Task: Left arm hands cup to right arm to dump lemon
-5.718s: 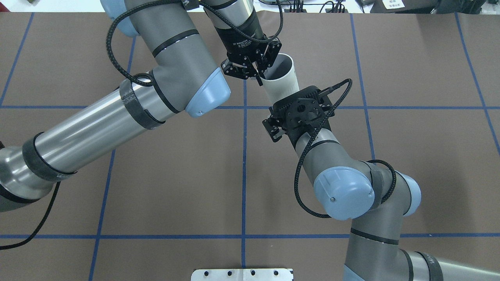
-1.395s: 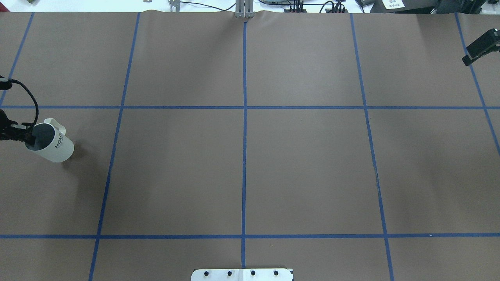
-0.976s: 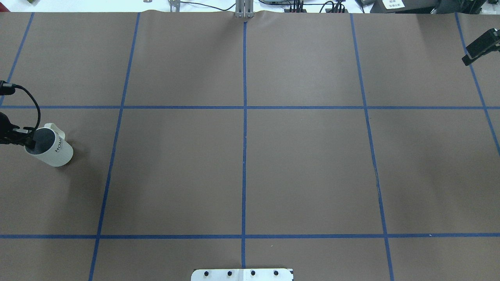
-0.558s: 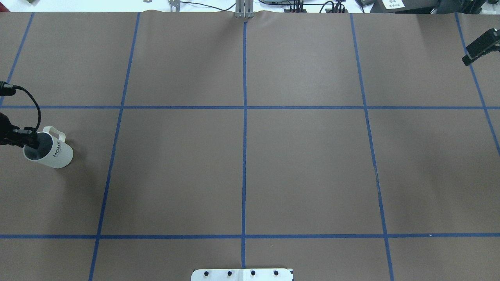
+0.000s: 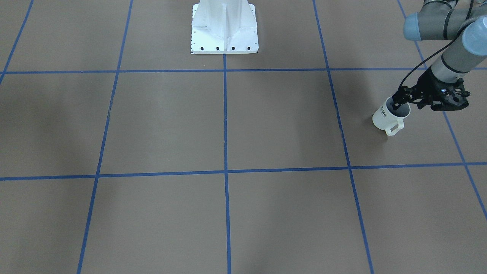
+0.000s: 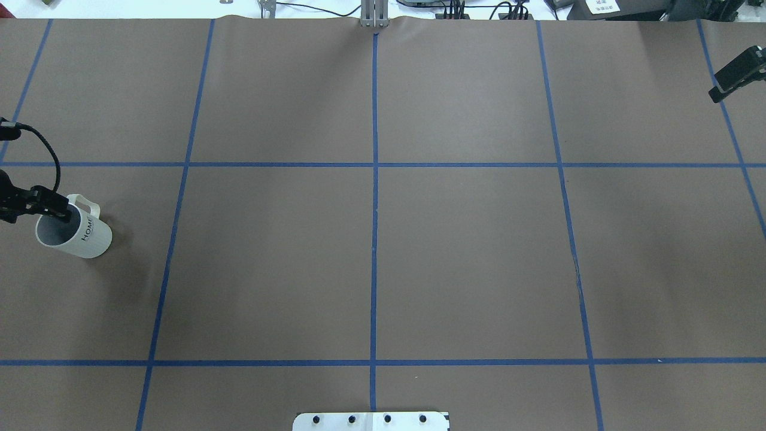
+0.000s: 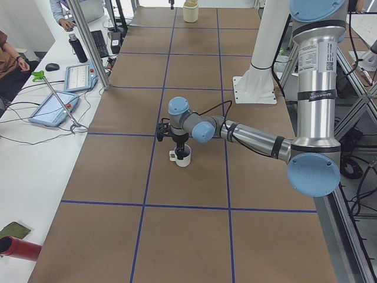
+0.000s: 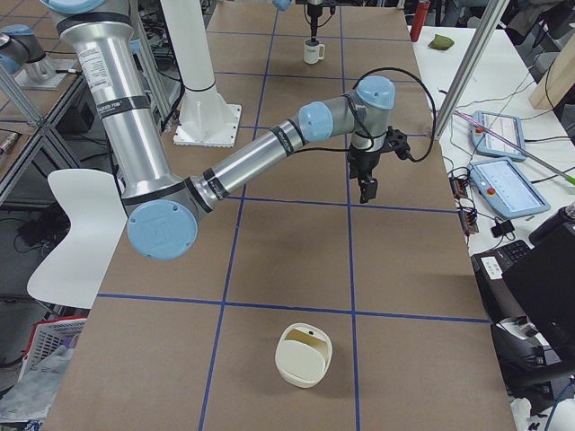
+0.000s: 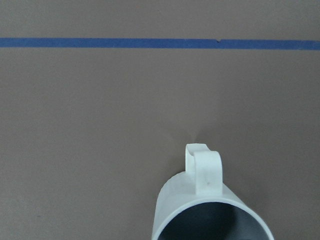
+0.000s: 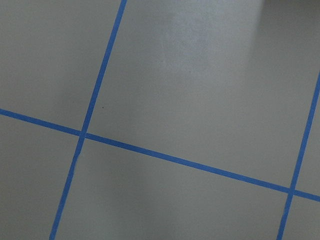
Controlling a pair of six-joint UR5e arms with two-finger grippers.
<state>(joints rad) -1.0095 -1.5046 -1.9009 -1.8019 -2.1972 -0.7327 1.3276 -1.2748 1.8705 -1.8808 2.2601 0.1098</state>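
Note:
The white cup (image 6: 81, 236) with black HOME lettering stands upright on the brown table at its far left; it also shows in the front view (image 5: 388, 116) and the left wrist view (image 9: 200, 205). Its grey inside shows no lemon; the lemon is out of view. My left gripper (image 6: 54, 208) hangs over the cup's rim beside the handle, open, and also shows in the front view (image 5: 399, 102). My right gripper (image 6: 731, 76) is far off at the table's right edge, above the surface, open and empty.
The white robot base plate (image 5: 224, 38) sits at the table's middle edge. A cream-coloured container (image 8: 303, 356) stands on the table's right end. Operators' desks with tablets (image 7: 56, 106) run along the far side.
The left gripper lowered the tilted cup until it stood upright on the table, then shifted along the rim towards the handle while the cup stayed still. The right gripper has moved away to the right.

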